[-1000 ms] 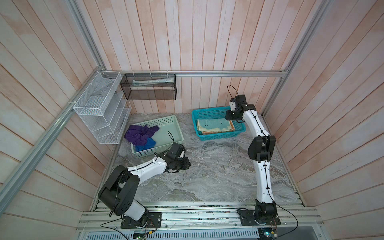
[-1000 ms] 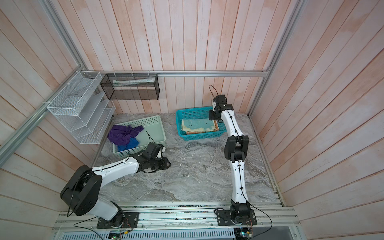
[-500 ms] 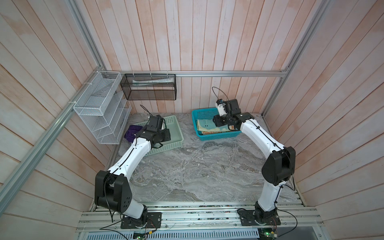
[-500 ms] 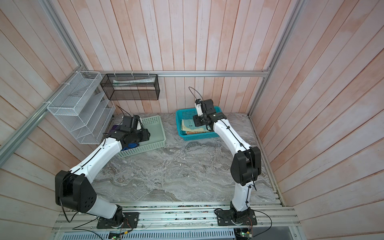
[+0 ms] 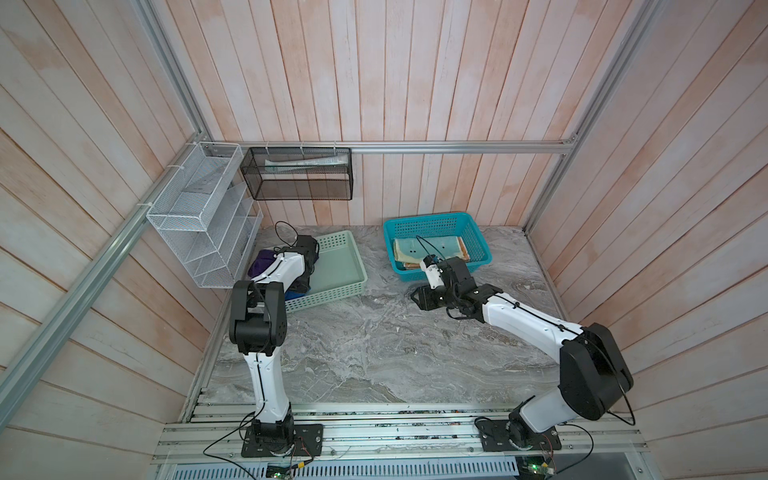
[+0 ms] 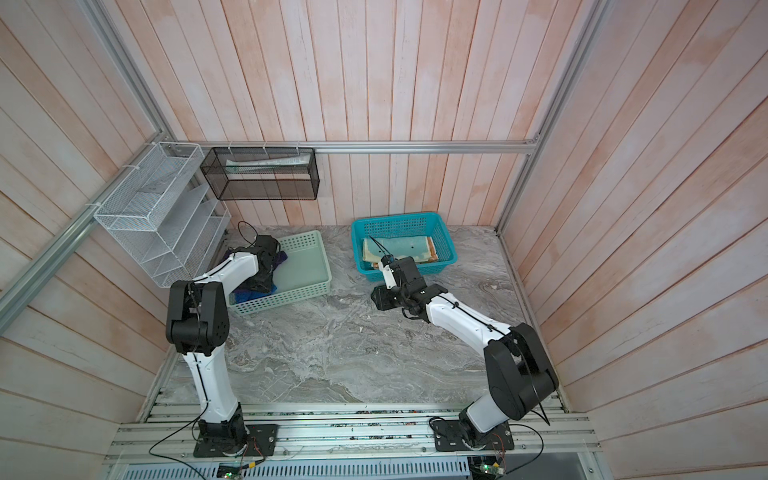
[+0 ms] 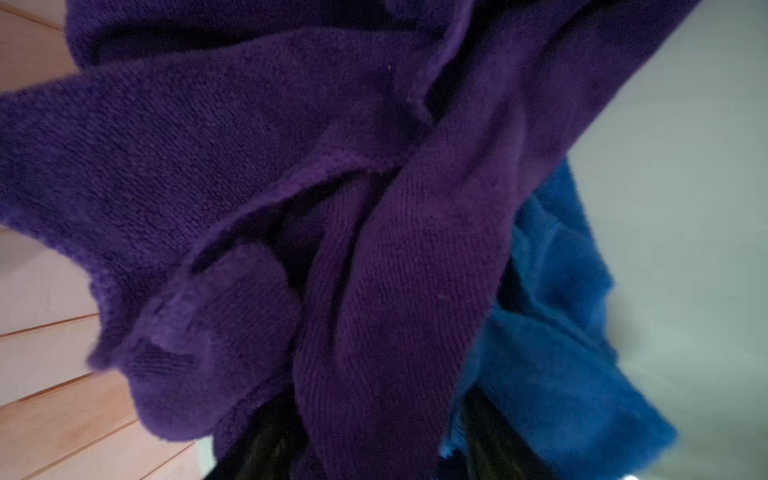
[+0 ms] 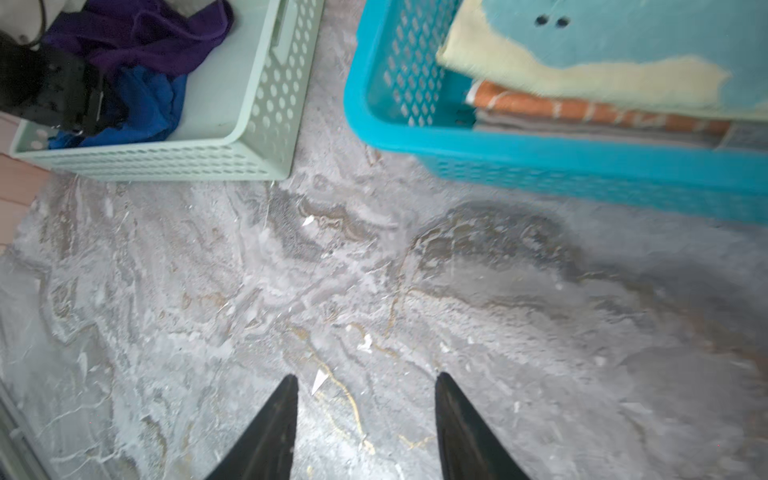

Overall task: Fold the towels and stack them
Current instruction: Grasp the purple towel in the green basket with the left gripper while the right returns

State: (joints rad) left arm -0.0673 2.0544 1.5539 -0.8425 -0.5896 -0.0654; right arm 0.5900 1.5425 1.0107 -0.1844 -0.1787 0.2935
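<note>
Right pincer (image 8: 366, 415) is being held open over the counter (image 8: 374, 270), lower centre; left pincer (image 6: 264, 280), at the purple towel (image 8: 137, 37) upper left, cannot be judged.

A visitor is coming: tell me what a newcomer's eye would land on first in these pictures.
The crumpled heap of purple towel and blue towel in the mint-green basket, rear left of the marble table, stands out first. Against it, the teal basket at rear right holds a neatly folded teal towel on an orange towel. The right gripper hangs open above the marble in front of that basket.
</note>
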